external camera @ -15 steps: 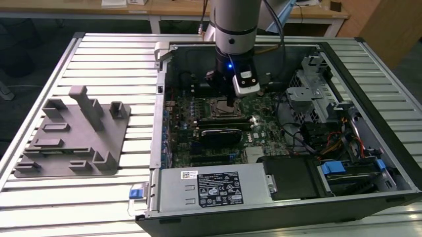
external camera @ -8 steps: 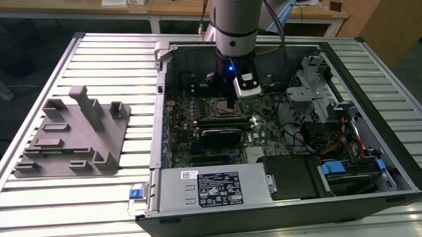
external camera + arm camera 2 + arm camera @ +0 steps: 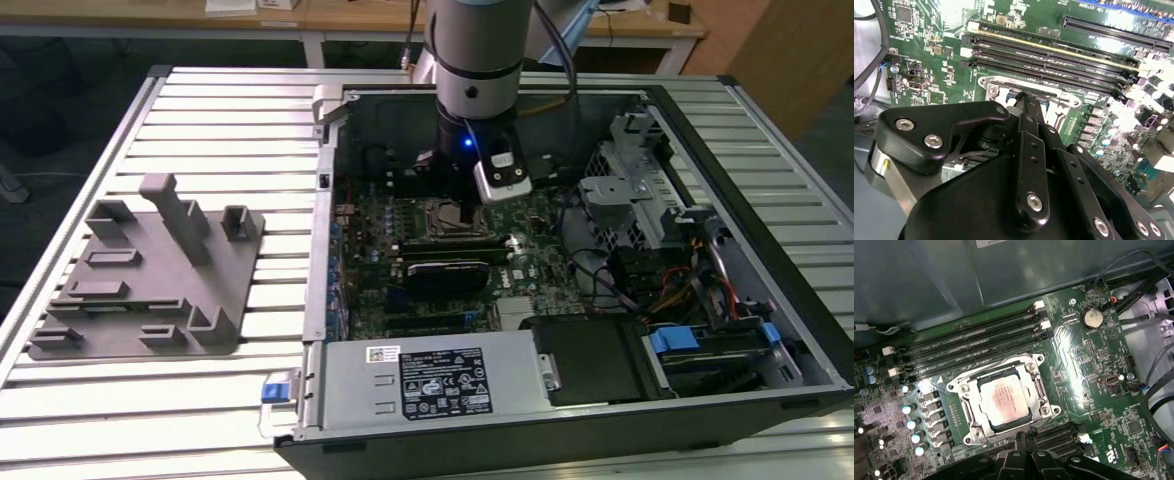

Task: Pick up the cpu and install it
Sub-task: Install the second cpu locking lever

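In the first wrist view the cpu (image 3: 1004, 402), a flat square chip with a silvery top plate, lies flat inside the motherboard socket (image 3: 1040, 390), framed by the socket's metal bracket. My gripper (image 3: 1027, 438) hovers just beside the socket's edge, fingers together with nothing between them, not touching the chip. In the second wrist view the black fingertips (image 3: 1024, 98) meet over the socket (image 3: 999, 89) and hide most of it. In the exterior view the gripper (image 3: 461, 212) hangs down into the open computer case over the socket area.
Memory slots (image 3: 974, 340) run along one side of the socket; capacitors (image 3: 911, 422) stand along another. The grey plastic fixture block (image 3: 147, 275) sits on the slatted table at the exterior view's left. Case walls, a power supply (image 3: 427, 385) and cable bundles (image 3: 627, 275) surround the board.
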